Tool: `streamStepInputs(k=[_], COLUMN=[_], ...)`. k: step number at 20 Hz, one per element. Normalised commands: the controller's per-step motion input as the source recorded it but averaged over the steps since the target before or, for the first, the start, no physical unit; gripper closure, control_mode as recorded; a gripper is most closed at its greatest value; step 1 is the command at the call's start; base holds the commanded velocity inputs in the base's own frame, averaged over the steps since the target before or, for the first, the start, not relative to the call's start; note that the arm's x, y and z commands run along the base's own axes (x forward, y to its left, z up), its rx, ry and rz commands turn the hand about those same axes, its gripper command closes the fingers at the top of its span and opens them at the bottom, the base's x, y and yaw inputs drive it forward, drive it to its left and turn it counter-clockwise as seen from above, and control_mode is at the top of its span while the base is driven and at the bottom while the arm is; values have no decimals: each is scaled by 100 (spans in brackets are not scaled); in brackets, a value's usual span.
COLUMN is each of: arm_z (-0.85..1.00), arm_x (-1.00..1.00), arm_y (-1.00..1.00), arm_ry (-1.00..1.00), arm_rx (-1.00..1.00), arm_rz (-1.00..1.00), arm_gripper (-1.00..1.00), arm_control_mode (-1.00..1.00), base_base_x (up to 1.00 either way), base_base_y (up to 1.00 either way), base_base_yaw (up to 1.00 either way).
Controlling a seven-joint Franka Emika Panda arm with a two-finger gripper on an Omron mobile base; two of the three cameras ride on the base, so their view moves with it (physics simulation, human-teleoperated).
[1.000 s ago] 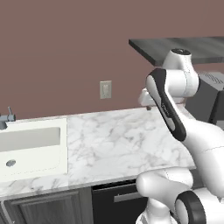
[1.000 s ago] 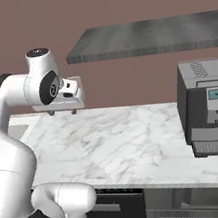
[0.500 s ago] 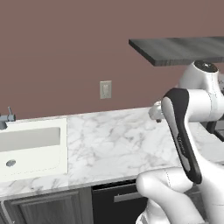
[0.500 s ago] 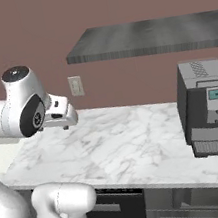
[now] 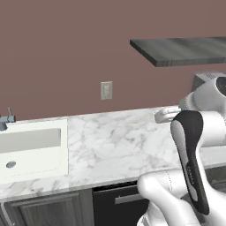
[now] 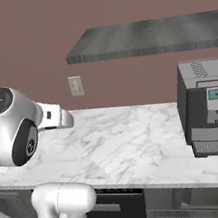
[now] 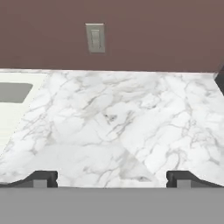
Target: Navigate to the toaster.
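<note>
Since a second ago the arm has swung back and down toward its own base, the hand ending lower over the counter's front part, while wall, shelf and machine sit just where they did, so the base has hardly driven at all.

Closest to me, the gripper [image 7: 112,179] stands open, its two dark fingertips [image 7: 41,178] far apart with nothing between them, held above the white marble counter [image 7: 109,113] and looking toward the wall. Below the counter's front edge is a dark appliance front [image 5: 110,205] with a pale bar handle, and grey cabinet doors to the left of it.

On the counter's left a white sink [image 5: 31,145] is sunk into the stone, a small grey faucet [image 5: 6,119] at its back edge. To the right, well apart from the sink, a dark grey coffee machine [image 6: 207,109] stands upright near the wall; it carries a small blue-green screen on its face, whose content is too small to read, and a grated tray at its foot.

Behind it all rises the reddish-brown wall [image 5: 66,44] with a pale outlet plate [image 7: 95,38] just above the counter, unmarked as far as I can see. Higher up, a dark grey shelf [image 6: 144,36] juts out over the machine.

Where the toaster stands I cannot tell from here.
</note>
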Motion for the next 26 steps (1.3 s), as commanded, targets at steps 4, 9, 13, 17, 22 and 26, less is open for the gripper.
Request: streamStepInputs(k=[4, 9, 13, 17, 22, 26], arm_z=[0, 0, 0, 0, 0, 0], arm_x=[0, 0, 0, 0, 0, 0], arm_y=[0, 0, 0, 0, 0, 0], arm_ry=[0, 0, 0, 0, 0, 0], arm_rx=[0, 0, 0, 0, 0, 0], arm_rz=[0, 0, 0, 0, 0, 0], arm_gripper=[-100, -100, -100, -100, -100, -100], arm_control_mode=[100, 100, 100, 100, 100, 100], base_base_x=[-75, -39, 0, 0, 0, 0], base_base_y=[12, 47, 47, 20, 18, 35], base_base_yaw=[10, 49, 74, 87, 88, 86])
